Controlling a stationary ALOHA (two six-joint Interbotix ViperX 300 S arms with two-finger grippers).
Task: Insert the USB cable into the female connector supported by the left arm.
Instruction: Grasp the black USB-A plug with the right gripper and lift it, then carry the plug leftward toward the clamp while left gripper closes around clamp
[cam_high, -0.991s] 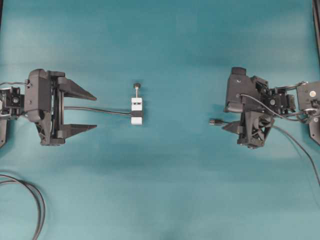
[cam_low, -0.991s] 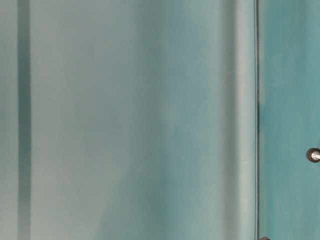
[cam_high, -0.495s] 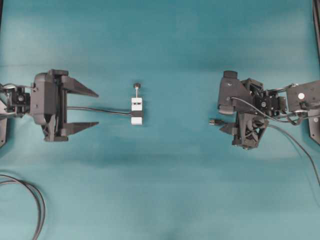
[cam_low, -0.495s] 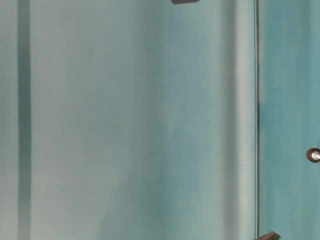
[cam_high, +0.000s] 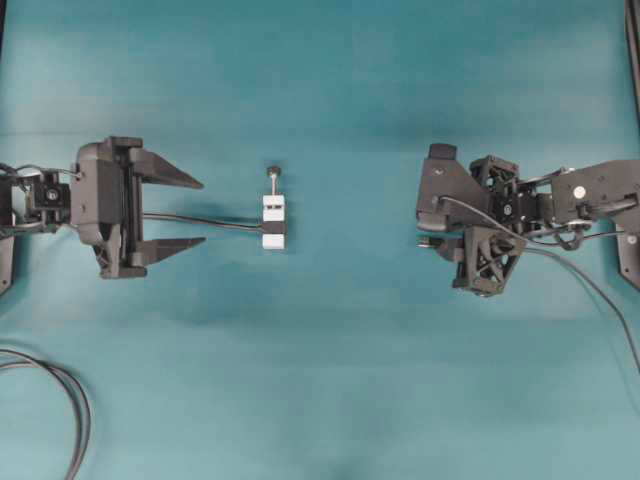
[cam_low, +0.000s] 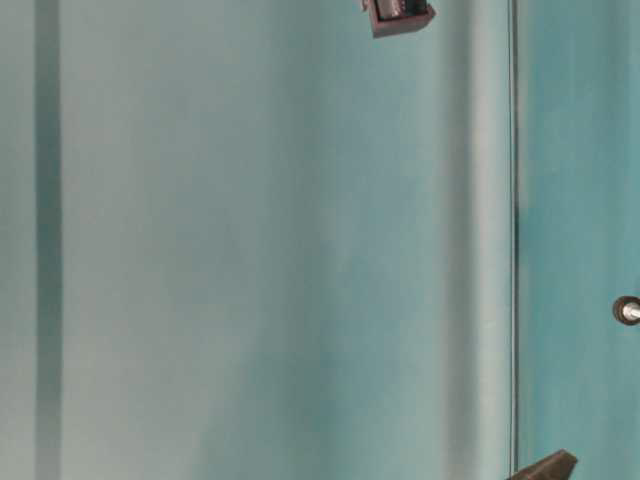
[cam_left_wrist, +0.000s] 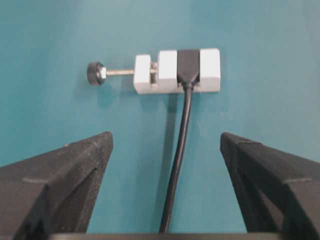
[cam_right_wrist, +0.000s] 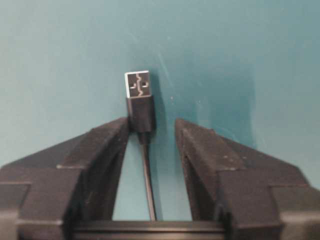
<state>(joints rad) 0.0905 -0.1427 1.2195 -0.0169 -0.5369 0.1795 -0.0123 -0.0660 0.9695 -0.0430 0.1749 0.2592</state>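
Right wrist view shows my right gripper (cam_right_wrist: 150, 131) narrowing around the USB cable (cam_right_wrist: 140, 107) plug on the bench (cam_right_wrist: 240, 60), not yet clamped; my left gripper (cam_left_wrist: 165, 150) stays spread short of the female connector (cam_left_wrist: 177, 71).

Teal cloth (cam_high: 330, 390) covers the whole work surface, smooth, with soft shadowed bands across the middle in the overhead view. A loose dark cable loop (cam_high: 72, 400) lies at the near left corner, curving off the left and bottom edges of that view. Table-level view shows mostly blurred teal with vertical bands, a thin dark vertical line (cam_low: 514, 240) to the right, and a small round dark knob with a pale centre (cam_low: 627, 310) at the right edge; what it belongs to cannot be told.
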